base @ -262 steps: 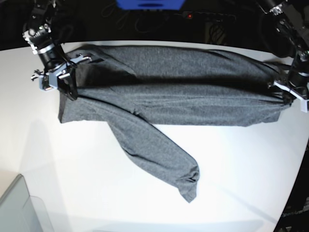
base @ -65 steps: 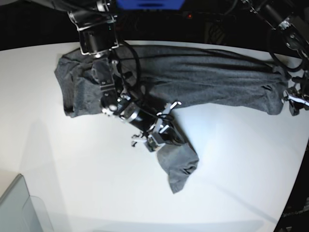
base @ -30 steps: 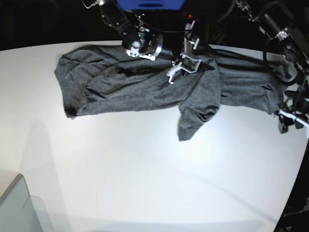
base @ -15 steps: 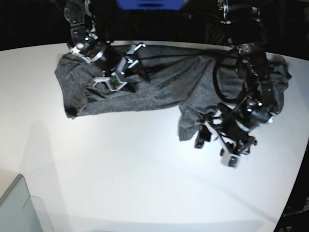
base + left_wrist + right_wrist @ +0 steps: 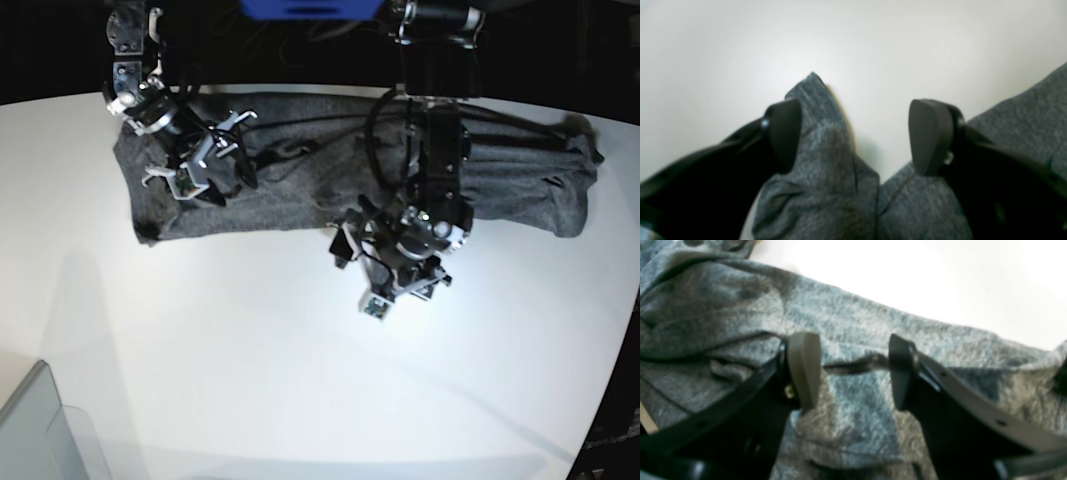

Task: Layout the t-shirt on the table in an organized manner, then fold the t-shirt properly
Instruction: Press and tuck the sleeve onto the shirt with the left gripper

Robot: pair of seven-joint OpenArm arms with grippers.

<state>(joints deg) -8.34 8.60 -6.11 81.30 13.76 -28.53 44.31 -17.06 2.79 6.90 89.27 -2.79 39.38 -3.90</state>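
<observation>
In the left wrist view, one shirt point(image 5: 826, 186) is seen on the white table point(image 5: 873, 40), bunched into two grey masses that meet at a crease below the middle. A pointed tip of cloth reaches up between the two dark fingers point(image 5: 783, 133) of the left pincer point(image 5: 853, 136). The jaws stand wide apart; the left finger is above the cloth, and nothing is clamped between them. No writing can be read.

In the right wrist view, the shirt point(image 5: 723, 316) fills most of the frame, rumpled, with a dark fold line running across between the fingers point(image 5: 803, 370). The right pincer point(image 5: 853, 373) is held open just above the cloth, and no grip is seen. A strip of bare table point(image 5: 940, 280) shows beyond the shirt. The picture is blurred, and no label can be made out.

In the base view, one shirt point(image 5: 300, 175) is stretched in a long band across the far part of the table point(image 5: 250, 380). Two arms are counted. The right pincer point(image 5: 205, 165) is over the shirt's left part with its jaws parted. The left pincer point(image 5: 395, 290) is at the near edge of the shirt's middle, partly over bare table, also open. A blue object point(image 5: 310, 9) is seen at the top edge, and the corner of a translucent bin point(image 5: 45, 435) at the lower left, well apart from the shirt. No brand or writing is legible.
</observation>
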